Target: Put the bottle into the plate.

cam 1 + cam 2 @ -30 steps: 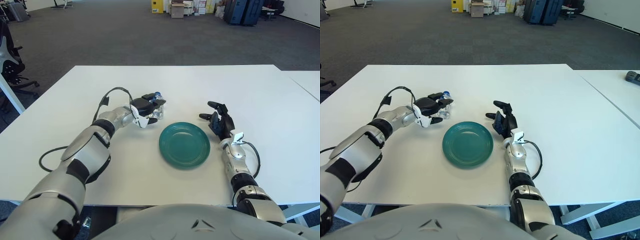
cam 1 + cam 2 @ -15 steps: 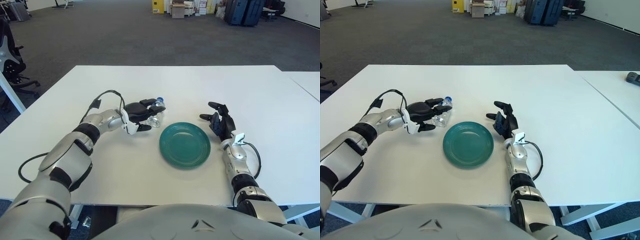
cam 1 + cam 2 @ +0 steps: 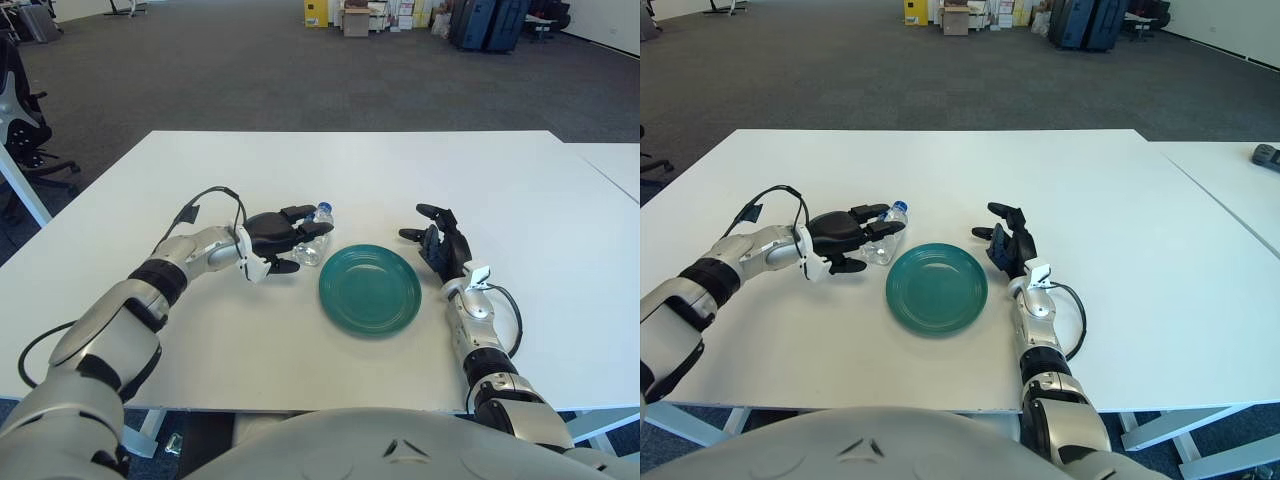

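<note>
A small clear plastic bottle with a blue cap (image 3: 311, 243) lies on its side on the white table (image 3: 330, 170), just off the left rim of a round dark-green plate (image 3: 369, 288) that sits toward the table's near edge, a little right of centre. The robot's left hand (image 3: 275, 236), black-fingered on a silver forearm, reaches in from the left side of the table and meets the bottle's near end. Its upper fingers (image 3: 298, 211) extend over the bottle body and the thumb (image 3: 282, 267) sits below, toward the near edge. The hand looks loosely cupped around the bottle rather than clamped on it; whether it truly bears on the plastic cannot be told from either eye's view.

The bottle's long axis runs from the palm up and to the right, with the cap pointing toward the far edge of the table and slightly toward the plate. The plate therefore lies to the right of both hand and bottle, close enough that bottle and rim appear just beside each other without touching.

The right hand (image 3: 438, 243) shows beside the plate's right rim, fingers spread and holding nothing. It is apart from the bottle, with the whole plate between them. The left hand is plainly the nearer one, and the move ahead appears to turn on closing it round the bottle and carrying it a short way rightward over the rim.
</note>
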Motion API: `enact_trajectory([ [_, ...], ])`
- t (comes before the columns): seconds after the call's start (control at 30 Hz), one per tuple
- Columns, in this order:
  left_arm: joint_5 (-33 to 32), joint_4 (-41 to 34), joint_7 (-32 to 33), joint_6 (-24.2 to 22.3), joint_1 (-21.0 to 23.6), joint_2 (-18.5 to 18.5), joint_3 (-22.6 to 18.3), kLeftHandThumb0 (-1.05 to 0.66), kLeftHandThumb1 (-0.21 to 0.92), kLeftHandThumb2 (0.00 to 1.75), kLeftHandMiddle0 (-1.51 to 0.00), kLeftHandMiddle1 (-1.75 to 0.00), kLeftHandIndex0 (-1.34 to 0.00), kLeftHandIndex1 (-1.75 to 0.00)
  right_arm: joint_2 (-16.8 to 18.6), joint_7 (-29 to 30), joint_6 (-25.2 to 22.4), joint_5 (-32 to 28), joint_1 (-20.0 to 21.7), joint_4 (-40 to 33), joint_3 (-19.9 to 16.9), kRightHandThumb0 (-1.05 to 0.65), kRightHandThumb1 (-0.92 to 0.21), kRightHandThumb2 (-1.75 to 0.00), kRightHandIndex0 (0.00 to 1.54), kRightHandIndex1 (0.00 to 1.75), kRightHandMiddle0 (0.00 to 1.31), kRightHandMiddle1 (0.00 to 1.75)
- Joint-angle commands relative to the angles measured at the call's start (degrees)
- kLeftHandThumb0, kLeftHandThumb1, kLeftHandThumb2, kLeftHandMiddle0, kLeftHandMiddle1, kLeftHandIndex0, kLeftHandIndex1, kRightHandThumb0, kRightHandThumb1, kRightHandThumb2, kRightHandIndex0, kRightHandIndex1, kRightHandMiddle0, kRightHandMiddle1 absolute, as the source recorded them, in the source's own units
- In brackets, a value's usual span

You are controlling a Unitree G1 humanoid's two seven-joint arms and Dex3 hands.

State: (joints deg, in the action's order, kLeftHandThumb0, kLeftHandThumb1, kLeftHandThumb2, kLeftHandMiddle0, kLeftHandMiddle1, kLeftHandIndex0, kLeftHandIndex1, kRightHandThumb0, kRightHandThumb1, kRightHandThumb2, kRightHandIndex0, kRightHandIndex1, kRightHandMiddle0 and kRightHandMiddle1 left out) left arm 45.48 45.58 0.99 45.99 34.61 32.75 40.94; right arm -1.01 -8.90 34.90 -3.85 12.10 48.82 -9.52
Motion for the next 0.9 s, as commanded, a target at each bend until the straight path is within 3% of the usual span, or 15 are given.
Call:
enact_trajectory([
  [0.0, 1.6, -1.0, -2.4, 0.2, -3.0, 1.9, 0.5, -1.03, 0.92, 1.1, -0.22, -0.02, 0.0, -0.29, 0.2, -0.1, -0.6, -1.6, -7.5, 5.6, -1.3, -0.78, -0.92, -0.86, 0.57, 0.81, 0.02, 1.07],
  [0.47, 1.3, -5.5, 1.4, -1.4, -8.2, 3.6, -3.7, -1.05, 0.92, 1.12, -0.24, -0.02, 0.0, -0.31, 0.1, -0.6, -0.1, -1.7, -7.5, 6.0, -1.6, -0.77, -0.92, -0.85, 0.55, 0.82, 0.01, 1.07],
  [0.87, 2.5, -4.9, 3.8, -3.4, -8.9, 2.8, -4.7, -1.04, 0.92, 1.13, -0.24, -0.02, 0.0, -0.31, 0.1, -0.7, 0.6, -1.5, -7.7, 6.2, -1.6, -0.77, -0.92, -0.85, 0.55, 0.82, 0.0, 1.07],
])
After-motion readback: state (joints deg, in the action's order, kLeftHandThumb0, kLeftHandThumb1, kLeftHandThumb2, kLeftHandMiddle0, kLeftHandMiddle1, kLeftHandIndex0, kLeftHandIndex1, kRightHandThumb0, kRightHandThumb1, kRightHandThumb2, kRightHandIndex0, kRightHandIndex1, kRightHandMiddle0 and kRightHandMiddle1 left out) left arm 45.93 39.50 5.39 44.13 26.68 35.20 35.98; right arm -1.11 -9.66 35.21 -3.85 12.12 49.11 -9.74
